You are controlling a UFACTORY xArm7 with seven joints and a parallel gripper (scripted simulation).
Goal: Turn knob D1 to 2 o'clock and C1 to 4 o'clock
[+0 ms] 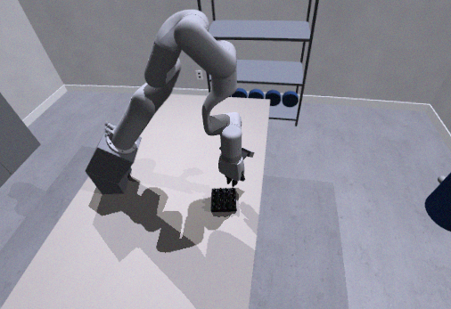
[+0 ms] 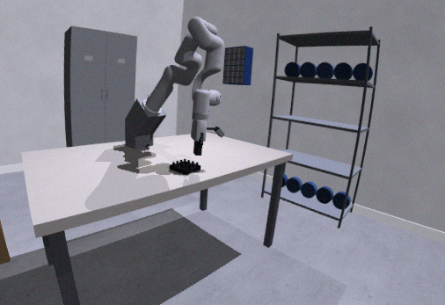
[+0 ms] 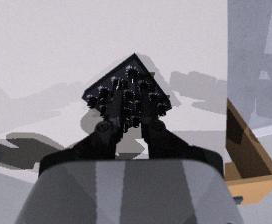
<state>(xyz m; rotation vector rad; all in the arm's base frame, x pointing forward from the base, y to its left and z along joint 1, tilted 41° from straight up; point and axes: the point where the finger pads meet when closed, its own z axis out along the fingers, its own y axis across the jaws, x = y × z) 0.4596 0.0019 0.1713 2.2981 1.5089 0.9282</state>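
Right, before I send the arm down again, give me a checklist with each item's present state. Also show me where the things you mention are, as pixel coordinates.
1. Knob box (image 1: 224, 200) (image 2: 183, 169) (image 3: 135, 65) standing on the table (image 1: 178, 278) (image 2: 110, 182) (image 3: 42, 30): ok.
2. Fingers (image 1: 235, 180) (image 2: 198, 148) raised off the knobs: ok, a gap shows in the exterior view.
3. Nothing gripped between the fingers: ok.
4. Fingers lined up over D1 or C1: not ok, they hang off to one side of the box.
5. D1 at 2 o'clock, C1 at 4: cannot tell, lines too small to read.

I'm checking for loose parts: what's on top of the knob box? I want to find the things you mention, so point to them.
Rows of knobs stand on the box (image 1: 224, 210) (image 2: 185, 171) (image 3: 123, 67). The end effector (image 1: 235, 182) (image 2: 198, 153) (image 3: 131, 100) hides some in the wrist view.
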